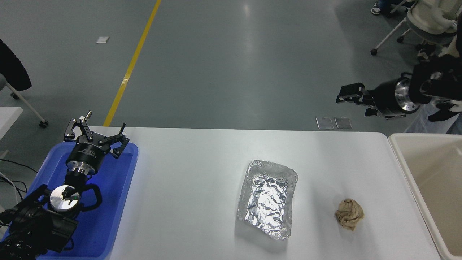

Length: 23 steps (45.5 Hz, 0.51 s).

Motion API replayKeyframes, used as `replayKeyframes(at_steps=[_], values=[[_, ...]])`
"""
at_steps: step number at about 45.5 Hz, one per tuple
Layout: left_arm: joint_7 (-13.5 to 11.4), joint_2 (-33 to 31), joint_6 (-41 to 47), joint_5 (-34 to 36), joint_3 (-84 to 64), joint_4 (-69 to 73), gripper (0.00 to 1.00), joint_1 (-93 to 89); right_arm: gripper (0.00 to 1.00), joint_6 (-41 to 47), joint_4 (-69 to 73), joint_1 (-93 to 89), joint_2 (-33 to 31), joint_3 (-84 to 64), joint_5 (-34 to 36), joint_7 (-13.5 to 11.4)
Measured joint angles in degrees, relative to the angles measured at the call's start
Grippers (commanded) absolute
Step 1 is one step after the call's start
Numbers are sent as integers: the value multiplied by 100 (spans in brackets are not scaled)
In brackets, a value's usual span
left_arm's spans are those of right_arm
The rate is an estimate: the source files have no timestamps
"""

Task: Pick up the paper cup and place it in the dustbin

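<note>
The paper cup is not in view anywhere on the table; the inside of the dustbin that shows is bare. The cream dustbin [400,159] stands at the table's right end, cut off by the picture's edge. My right gripper [352,103] is raised above and beyond the table's far right corner, pointing left, open and empty. My left gripper [94,131] is parked open over the blue tray [115,202] at the lower left.
A crinkled foil tray [267,198] lies mid-table. A crumpled brown paper ball [348,213] lies to its right, near the dustbin. Office chairs [429,21] stand on the floor beyond the far right.
</note>
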Motion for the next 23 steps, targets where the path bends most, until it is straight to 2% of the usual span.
replayKeyframes(at_steps=[8,23], values=[[1,-2,1,0,0,0,100,0,100,677,797,1035,-213,-594,-14,-8],[2,-2,2,0,1,-1,100,1,100,1448,1324,2247,-241,-1067,-218,-64]])
